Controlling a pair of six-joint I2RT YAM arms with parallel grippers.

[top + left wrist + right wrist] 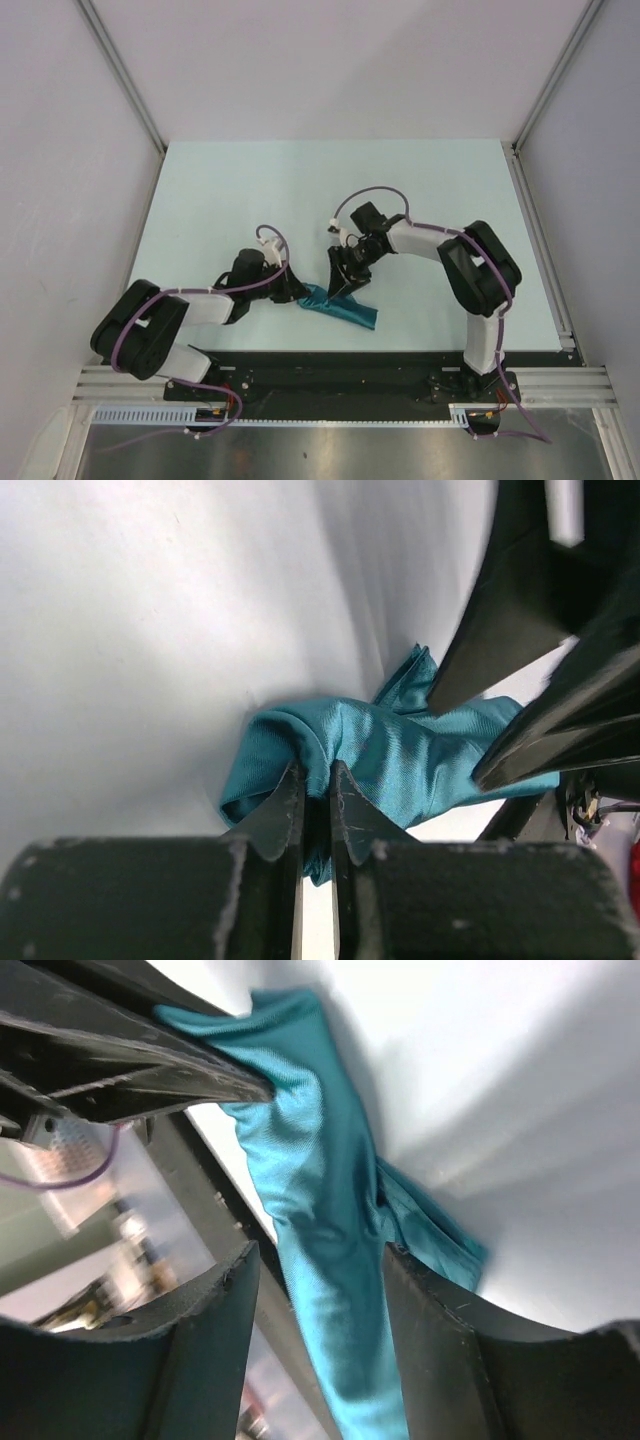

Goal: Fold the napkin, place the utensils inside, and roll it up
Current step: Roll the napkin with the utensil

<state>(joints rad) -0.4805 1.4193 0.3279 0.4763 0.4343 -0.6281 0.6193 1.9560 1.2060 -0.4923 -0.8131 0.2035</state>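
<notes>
The left arm (190,310) is mounted at the near edge of the table (300,190), left of centre. It is folded low and reaches right and slightly far. The right arm (480,265) rises from the near right, is bent at the elbow and reaches left, with its wrist pitched down.

The napkin (355,314) lies bunched into a narrow band close to the near edge, about the centre. It runs from far-left to near-right.

The left gripper (298,292) is set at the left end of the band. In the left wrist view its jaws are drawn almost together, and a fold of the cloth is pinched between the fingertips (285,815).

The right gripper (345,285) is positioned just right of the left gripper, over the middle of the band. In the right wrist view its jaws stand apart, and the cloth passes between them unclamped.
</notes>
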